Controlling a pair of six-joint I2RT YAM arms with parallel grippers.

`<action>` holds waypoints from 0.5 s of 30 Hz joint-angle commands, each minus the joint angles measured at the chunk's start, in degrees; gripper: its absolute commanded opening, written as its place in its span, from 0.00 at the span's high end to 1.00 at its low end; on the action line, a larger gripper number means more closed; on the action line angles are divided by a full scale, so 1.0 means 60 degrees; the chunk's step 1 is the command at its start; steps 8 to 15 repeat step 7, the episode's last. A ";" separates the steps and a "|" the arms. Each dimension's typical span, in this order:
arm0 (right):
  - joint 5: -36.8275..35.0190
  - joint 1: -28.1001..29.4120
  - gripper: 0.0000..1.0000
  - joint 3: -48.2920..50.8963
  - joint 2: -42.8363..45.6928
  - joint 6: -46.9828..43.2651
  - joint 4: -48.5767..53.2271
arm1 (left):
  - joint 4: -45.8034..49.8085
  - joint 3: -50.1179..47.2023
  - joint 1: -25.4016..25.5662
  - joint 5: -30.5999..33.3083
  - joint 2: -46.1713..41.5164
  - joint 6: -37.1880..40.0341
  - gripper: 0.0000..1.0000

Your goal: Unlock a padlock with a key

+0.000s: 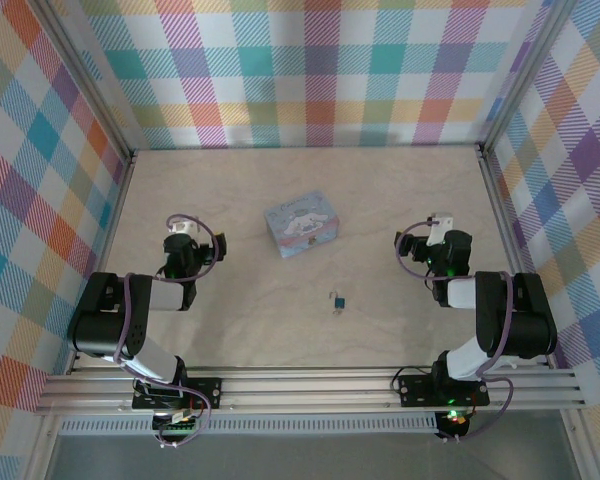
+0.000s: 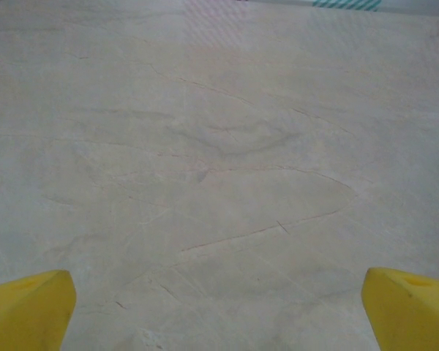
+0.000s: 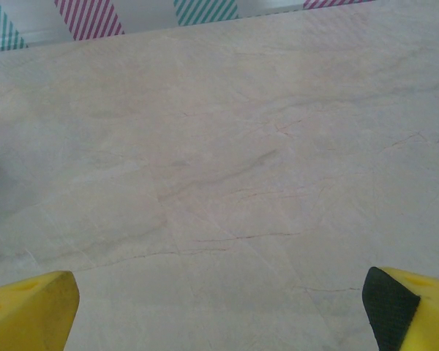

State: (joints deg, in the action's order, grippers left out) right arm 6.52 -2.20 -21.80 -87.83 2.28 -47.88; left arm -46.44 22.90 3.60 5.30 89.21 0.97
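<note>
Padlock [image 1: 337,302] lies toward the near edge of the surface [image 1: 250,330], at mid-width, apart from the printed tin [image 1: 302,225]. Long axis roughly near-to-far, shackle toward the far edge. Markings illegible. Left gripper [image 2: 219,311] and right gripper [image 3: 219,311]: jaws spread wide, holding nothing.
</note>
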 commanded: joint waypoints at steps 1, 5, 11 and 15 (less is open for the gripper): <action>0.0118 0.0072 0.00 -0.0257 -0.0037 -0.0244 -0.0046 | 0.0186 0.0299 -0.0042 -0.0399 0.0074 0.0172 0.00; -0.0091 0.0162 0.00 -0.0318 -0.0052 -0.0313 0.0058 | 0.0181 0.0286 -0.0032 -0.0396 0.0085 0.0163 0.00; -0.0091 0.0182 0.00 -0.0292 -0.0038 -0.0294 0.0041 | 0.0181 0.0286 -0.0039 -0.0392 0.0076 0.0167 0.00; -0.0091 0.0182 0.00 -0.0292 -0.0038 -0.0294 0.0041 | 0.0181 0.0286 -0.0039 -0.0392 0.0076 0.0167 0.00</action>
